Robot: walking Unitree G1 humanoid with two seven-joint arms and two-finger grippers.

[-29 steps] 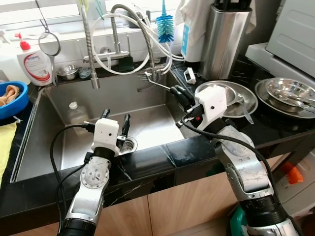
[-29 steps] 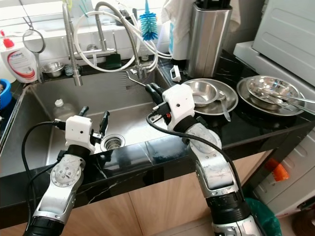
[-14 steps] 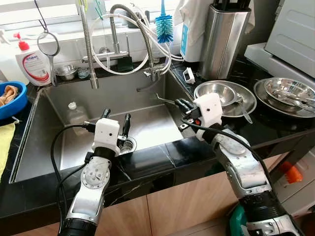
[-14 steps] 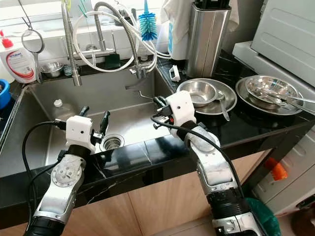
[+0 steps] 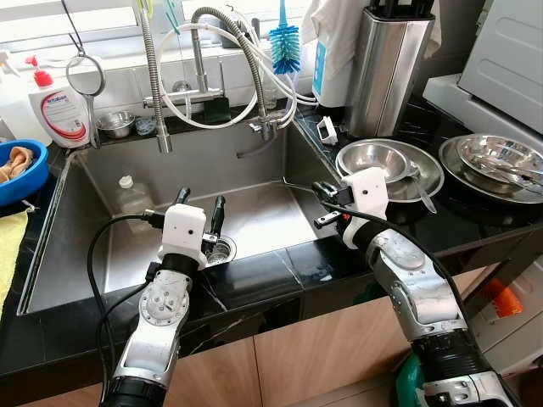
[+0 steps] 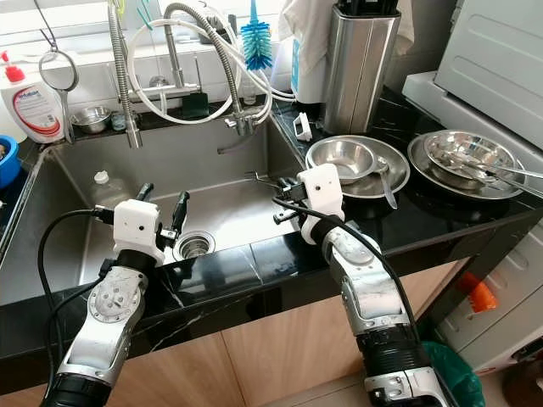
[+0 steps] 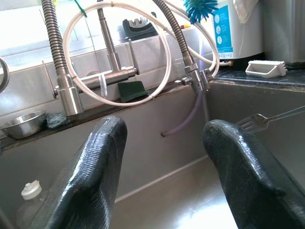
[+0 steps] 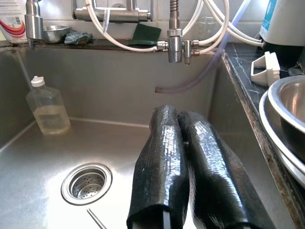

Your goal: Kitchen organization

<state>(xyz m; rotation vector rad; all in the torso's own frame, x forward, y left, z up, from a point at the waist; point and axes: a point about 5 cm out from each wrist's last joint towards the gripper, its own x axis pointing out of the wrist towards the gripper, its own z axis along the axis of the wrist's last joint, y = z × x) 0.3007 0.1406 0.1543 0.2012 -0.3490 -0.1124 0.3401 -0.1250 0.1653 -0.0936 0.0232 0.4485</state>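
A blue bowl (image 5: 19, 170) holding pale brownish items sits at the far left of a black stone counter (image 5: 280, 271), beside a yellow cloth (image 5: 8, 246), while to the right a steel bowl (image 5: 377, 158) rests on a round steel plate (image 5: 428, 174) with a spoon laid across it, and a second steel dish (image 5: 499, 158) further right carries more utensils. Between them lies a stainless sink (image 5: 263, 212), with a small clear bottle (image 5: 131, 197) of pale liquid standing near its left wall and a round drain strainer (image 5: 221, 248) in its floor. Behind the basin, a narrow ledge under a bright window holds a small steel cup (image 5: 114, 124), a green sponge (image 5: 218, 110), a red-capped soap bottle (image 5: 61, 106) and a blue bottle brush (image 5: 285, 47), all framed by coiled faucet hoses (image 5: 204, 76); a tall steel canister (image 5: 386, 68) stands at the back right. The right gripper (image 5: 322, 203), hovering over the sink's right edge near the counter, has its fingers pressed together on the handle of a thin silver fork (image 5: 299, 186), which juts level over the basin, tines pointing away from the robot's right side. In the left wrist view the fork's tines (image 7: 252, 122) show beside the sink wall. The left gripper (image 5: 199, 208) hangs above the drain, its two black fingers spread wide and holding nothing.
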